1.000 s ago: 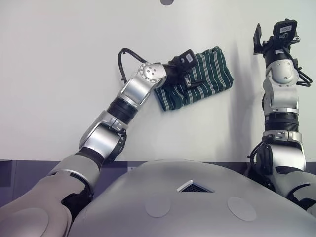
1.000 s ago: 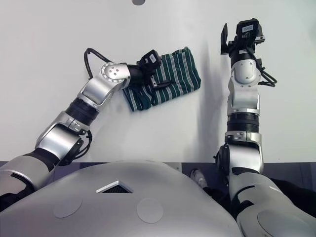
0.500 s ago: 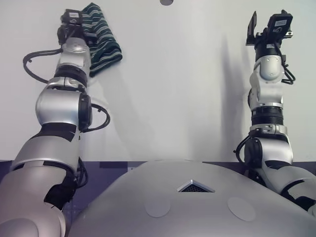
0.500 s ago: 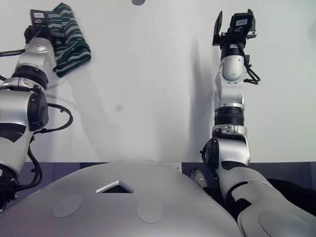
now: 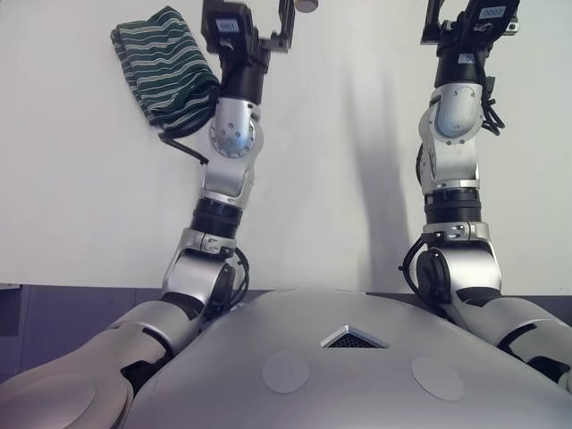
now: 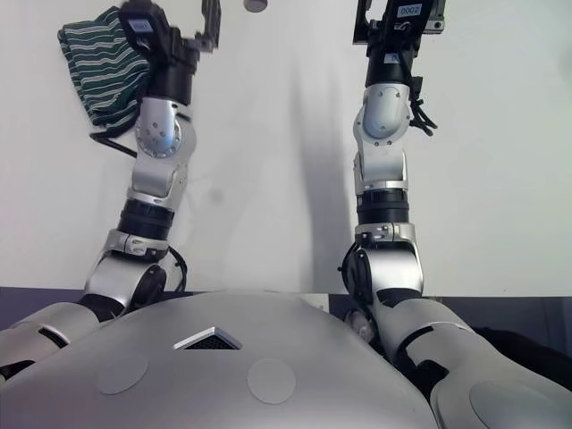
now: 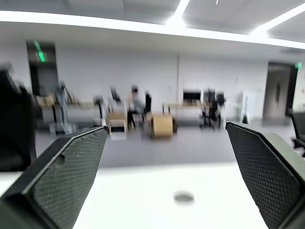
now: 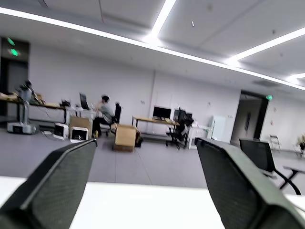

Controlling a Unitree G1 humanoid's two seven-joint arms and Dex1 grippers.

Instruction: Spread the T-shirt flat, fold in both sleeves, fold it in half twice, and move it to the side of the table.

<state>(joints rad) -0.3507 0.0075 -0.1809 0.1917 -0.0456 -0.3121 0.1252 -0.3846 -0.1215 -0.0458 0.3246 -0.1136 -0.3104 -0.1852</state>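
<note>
While both arms stand stretched toward the top of the frame, I see the T-shirt (image 5: 165,76) lying at the upper left of the left eye view. It is folded into a compact bundle of dark green cloth with thin white stripes. It rests on the white table (image 5: 89,206), just left of my left arm's wrist. I cannot tell whether the cloth's right edge touches the arm. A black cable loops out from the arm just below the bundle.

My left gripper (image 7: 167,129) sits at the top of the frame, right of the bundle and apart from it. Its jaws are spread wide and hold nothing, and the textured pads (image 7: 71,171) stand well apart in the left wrist view.

My right gripper (image 8: 147,142) is at the upper right of the frame, well apart from the T-shirt. Its jaws also gape wide with nothing between them.

A small grey round spot (image 5: 307,5) marks the table at the top edge, between the two grippers and nearer the left one.
</note>
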